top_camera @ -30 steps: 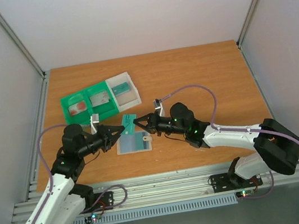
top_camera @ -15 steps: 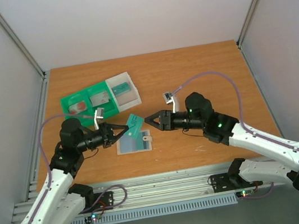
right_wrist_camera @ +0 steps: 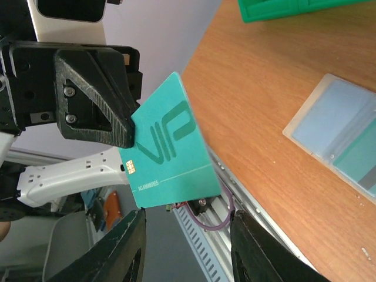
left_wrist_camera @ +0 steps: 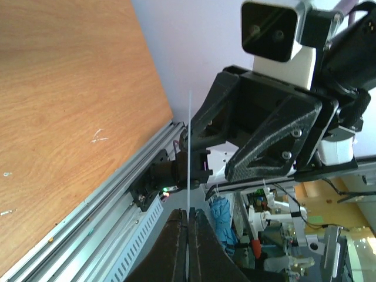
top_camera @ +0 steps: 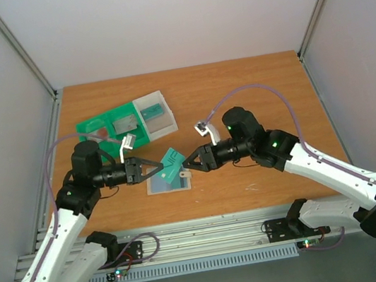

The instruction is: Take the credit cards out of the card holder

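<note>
The card holder (top_camera: pixel 167 184) is laid open and flat on the table (top_camera: pixel 253 102), towards the front edge. High above it, a teal card (top_camera: pixel 171 162) is pinched at its left edge by the left gripper (top_camera: pixel 158 167) and is held clear of the holder. The right gripper (top_camera: pixel 187 164) is spread, just beside the card's right edge. Further back, other cards (top_camera: pixel 126 125) are contained in the green-and-white tray (top_camera: pixel 102 119).

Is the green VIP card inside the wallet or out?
Out. The teal card is up in the air, pinched in the fingers of the left gripper, while the card holder lies flat on the table below.
</note>
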